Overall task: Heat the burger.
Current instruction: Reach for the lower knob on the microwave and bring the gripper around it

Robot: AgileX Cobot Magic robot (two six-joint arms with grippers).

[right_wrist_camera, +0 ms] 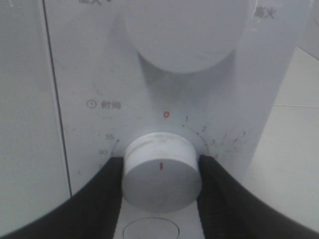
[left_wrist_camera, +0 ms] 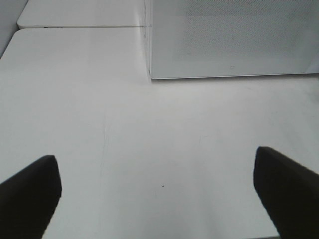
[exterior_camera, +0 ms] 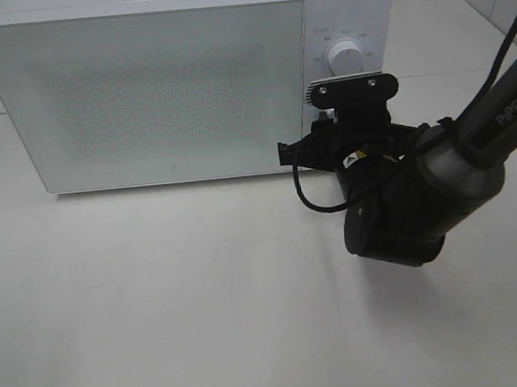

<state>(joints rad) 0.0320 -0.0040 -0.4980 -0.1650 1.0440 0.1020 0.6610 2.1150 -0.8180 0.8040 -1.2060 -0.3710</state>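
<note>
The burger is out of view. The white microwave (exterior_camera: 143, 95) stands at the back of the table with its door shut. In the right wrist view my right gripper (right_wrist_camera: 162, 181) has its two dark fingers (right_wrist_camera: 107, 194) pressed against both sides of the lower white timer knob (right_wrist_camera: 160, 172). The knob's red mark points at 0. In the exterior high view my right gripper (exterior_camera: 324, 142) sits against the control panel and hides that knob. My left gripper (left_wrist_camera: 154, 174) is open and empty above the bare table, in front of the microwave's corner (left_wrist_camera: 149, 74).
An upper white knob (exterior_camera: 347, 57) sits above the timer knob on the panel, and a round button (right_wrist_camera: 152, 230) lies just below it. The right arm (exterior_camera: 470, 150) reaches in from the right. The white table (exterior_camera: 159, 300) stretches in front of the microwave.
</note>
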